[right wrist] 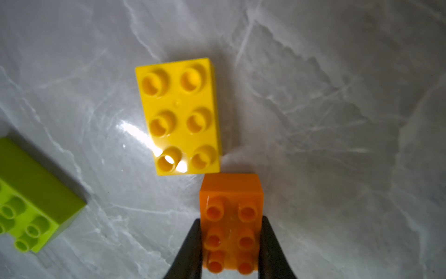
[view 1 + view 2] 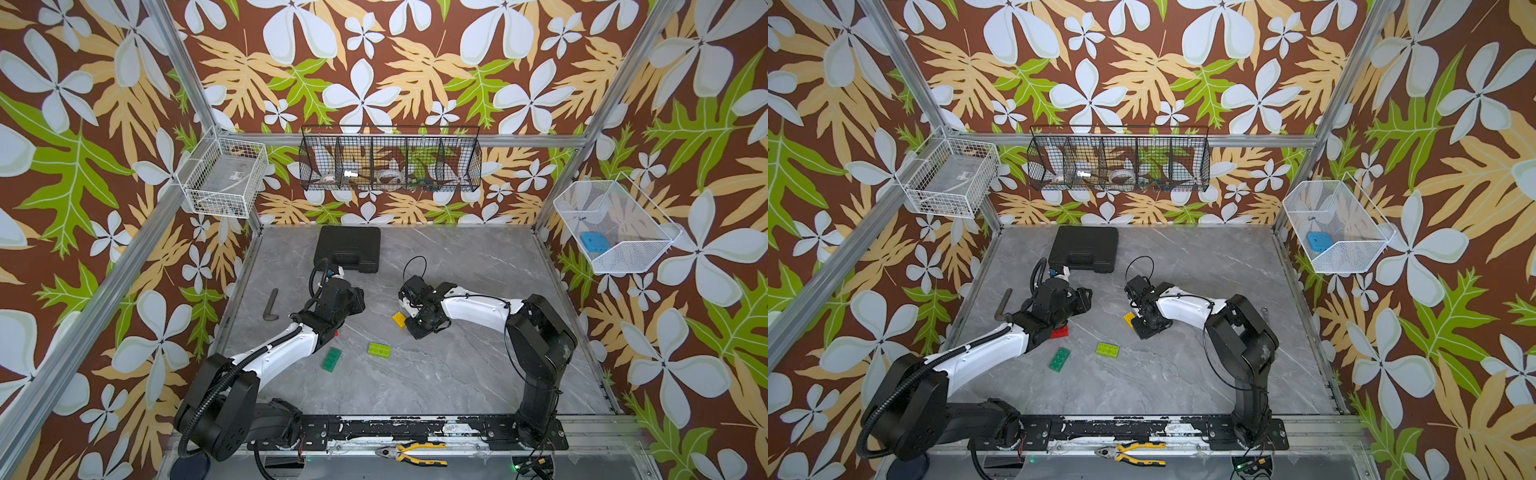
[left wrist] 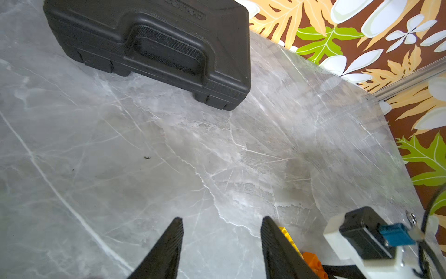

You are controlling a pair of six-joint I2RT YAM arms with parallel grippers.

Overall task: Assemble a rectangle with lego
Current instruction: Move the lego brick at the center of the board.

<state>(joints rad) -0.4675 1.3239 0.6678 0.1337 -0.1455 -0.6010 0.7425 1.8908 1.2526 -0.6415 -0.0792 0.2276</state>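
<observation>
Right claw (image 1: 231, 218) pinching orange brick (image 1: 230, 190) by its sides, near middle of desk (image 2: 457, 374), just beside yellow brick (image 1: 181, 116), left claw (image 3: 222, 218) hanging spread, lime brick (image 2: 378, 349) and dark green brick (image 2: 331, 358) lying toward front edge.

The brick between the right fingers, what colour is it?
Orange. The brick shows best in the right wrist view.

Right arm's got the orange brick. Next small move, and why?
Probably shift the orange brick sideways until it sits flush, end to end, with the yellow brick. The right gripper already pinches its long sides, and it lies offset at yellow's end.
</observation>
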